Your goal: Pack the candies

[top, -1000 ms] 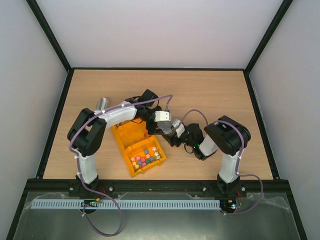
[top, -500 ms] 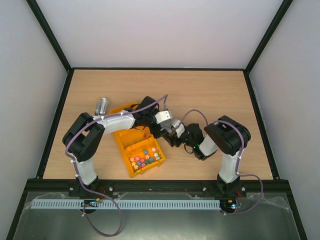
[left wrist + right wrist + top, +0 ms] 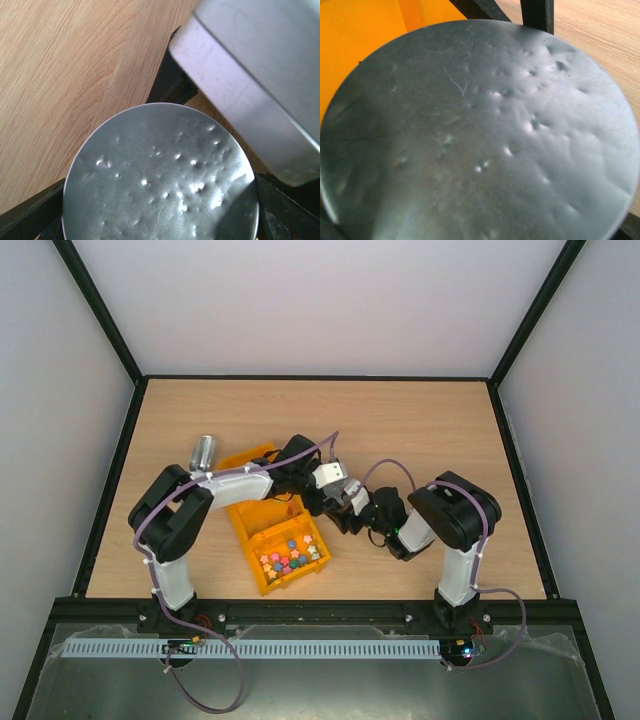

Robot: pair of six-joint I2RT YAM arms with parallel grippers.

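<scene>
**A:** Where are the candies (image 3: 290, 558) to be found?

**B:** They are heaped in the near compartment of the orange bin (image 3: 240, 525), which is set on the bench (image 3: 420, 420) between the two arms. Pink, blue and yellow pieces can be made out. None is seen in the far compartment, though much of it is hidden by the left arm.

**A:** How are they expected to handle?

**B:** They are judged small, light and loose, and probably slick. A single one would be pinched across its middle, but a heap is better lifted from beneath.

**A:** And the pincers?

**B:** A round metal piece (image 3: 480, 130), dented, is seen between both, beside the bin. It appears to be clamped by the right pincer (image 3: 350, 502), whose jaws are spread wide round it. The fingers (image 3: 30, 212) of the left pincer (image 3: 159, 212) are set either side of its rim. Whether they are pressed on it cannot be told.

**A:** Anything else?

**B:** A metal can (image 3: 203, 451) is laid near the bin's far corner, well apart from the candies.
</scene>
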